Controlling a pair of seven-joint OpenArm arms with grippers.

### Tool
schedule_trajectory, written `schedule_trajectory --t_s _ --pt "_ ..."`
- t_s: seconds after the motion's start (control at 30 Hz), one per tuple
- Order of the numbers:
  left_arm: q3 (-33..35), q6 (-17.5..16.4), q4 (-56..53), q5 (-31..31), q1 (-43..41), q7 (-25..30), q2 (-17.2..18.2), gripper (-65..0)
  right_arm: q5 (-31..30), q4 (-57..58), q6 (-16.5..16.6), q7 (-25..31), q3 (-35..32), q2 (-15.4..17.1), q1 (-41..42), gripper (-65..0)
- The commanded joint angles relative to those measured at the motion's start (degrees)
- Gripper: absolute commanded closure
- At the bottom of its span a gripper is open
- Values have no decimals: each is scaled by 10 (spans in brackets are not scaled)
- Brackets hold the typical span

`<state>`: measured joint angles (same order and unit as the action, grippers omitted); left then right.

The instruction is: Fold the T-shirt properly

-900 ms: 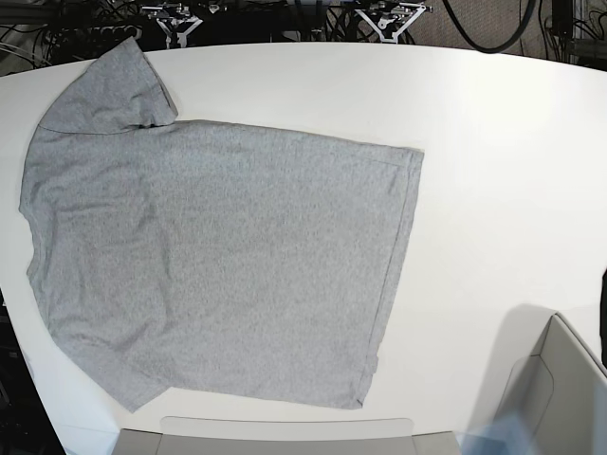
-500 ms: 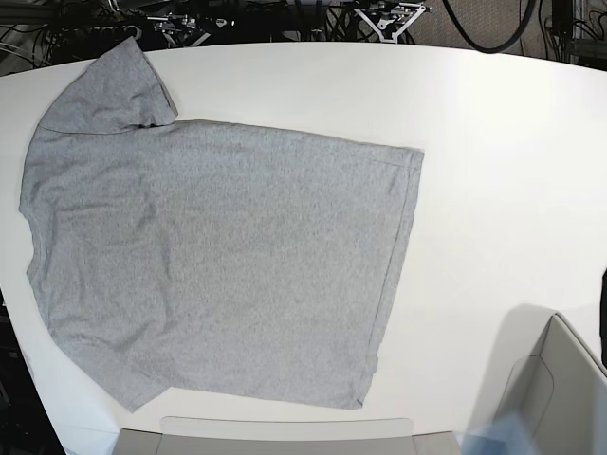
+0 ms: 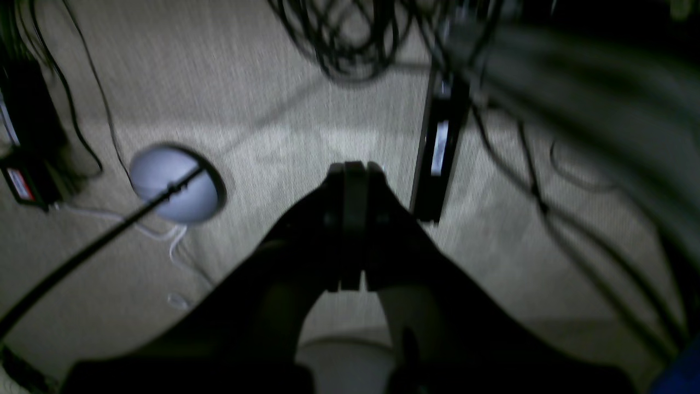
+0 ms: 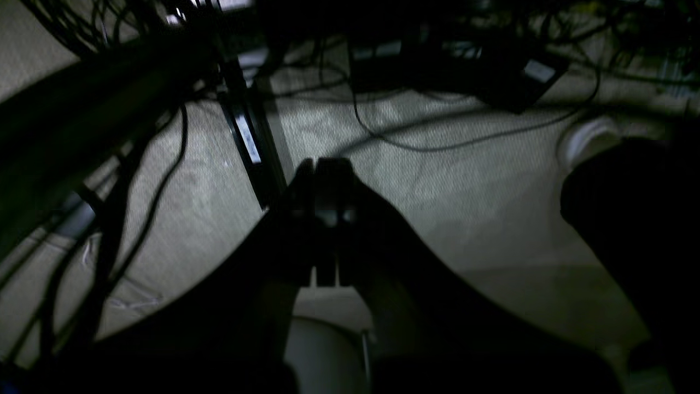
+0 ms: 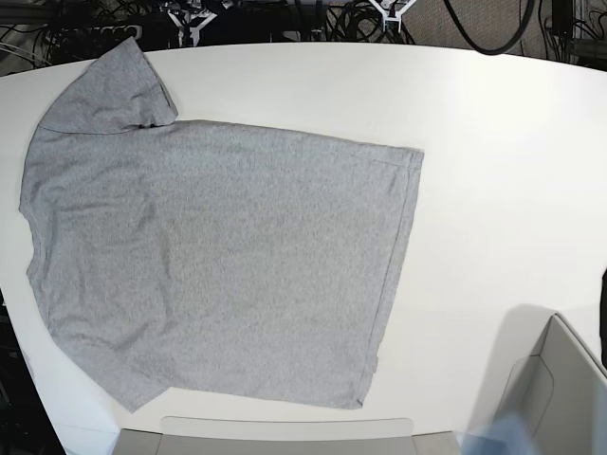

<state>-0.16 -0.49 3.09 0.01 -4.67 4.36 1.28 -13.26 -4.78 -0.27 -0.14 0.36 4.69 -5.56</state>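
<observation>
Base view: the T-shirt (image 5: 228, 256) is laid flat on the white table (image 5: 512, 190), extending from the centre toward 9 o'clock. Its plain grey side is presented upward. The straight hem is positioned toward 3 o'clock, one sleeve is directed toward 11 o'clock, and the other toward 7 o'clock. A grey bin (image 5: 560, 389) is located at 4 o'clock, apart from the shirt. Both arms are seen only in part, at the far table edge: one at 11 o'clock, one near 1 o'clock.

Left wrist view: the left gripper (image 3: 355, 169) is closed, with its fingertips brought together at the centre and no fabric held. Dark cables (image 3: 355, 49) are coiled at 12 o'clock, and a rounded grey object (image 3: 169, 180) is seen at 9 o'clock.

Right wrist view: the right gripper (image 4: 325, 167) is likewise closed, with nothing gripped. A white round object (image 4: 588, 139), partly hidden, is seen toward 2 o'clock.
</observation>
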Motion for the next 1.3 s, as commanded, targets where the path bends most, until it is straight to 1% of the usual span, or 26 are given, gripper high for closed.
schedule_trajectory --t_s 0.0,0.07,0.17,0.4,0.5,0.63,0.7,0.73,0.8,0.83,0.87,0.93,1.0,1.1,1.17,1.2,1.27 --pt "-1 2 2 1 1 5 11 -1 -1 -2 0 0 1 3 -6 -2" --pt "-1 2 10 1 -11 5 18 -1 -1 -2 0 0 1 3 -15 -2" --pt "-1 3 42 1 -29 5 19 -1 0 -9 1 1 0 6 -23 -2" --pt "-1 3 92 0 -73 4 19 -2 0 -74 1 0 -1 17 -68 -2" --pt "-2 -1 112 0 -94 4 33 -1 0 -86 1 -1 -1 17 -85 -2" --pt "-2 -1 112 -1 -101 0 41 -1 0 -107 1 -1 -3 18 -100 -1" --pt "-2 -2 112 -1 -108 -5 42 -2 2 -123 2 -1 -4 24 -114 -1" --pt "-2 -3 114 -1 -113 -16 43 -2 1 -135 2 -2 -4 27 -123 -1" --pt "-2 -3 120 -1 -120 -49 43 -2 0 -164 3 -25 -4 31 -142 -1" --pt "-2 -14 139 -1 -125 -66 43 -2 0 -191 3 -49 -3 34 -156 -1" --pt "-3 -37 166 -1 -145 -84 43 -2 -3 -225 3 -74 -2 41 -175 -1" --pt "-3 -100 220 -21 -174 -113 43 -2 -33 -295 3 -102 -1 43 -212 -1" --pt "-8 -180 265 -71 -199 -154 51 -2 -79 -366 3 -120 -3 51 -254 -1" --pt "-52 -301 316 -139 -240 -181 69 -2 -135 -452 3 -155 -4 63 -306 -1" --pt "-86 -360 354 -159 -272 -184 79 -2 -152 -502 3 -162 -4 75 -340 -1" --pt "-102 -379 371 -159 -286 -185 82 -2 -152 -523 3 -162 -3 77 -355 -1" --pt "-129 -384 409 -158 -313 -185 83 -2 -151 -557 3 -162 0 78 -379 -1"
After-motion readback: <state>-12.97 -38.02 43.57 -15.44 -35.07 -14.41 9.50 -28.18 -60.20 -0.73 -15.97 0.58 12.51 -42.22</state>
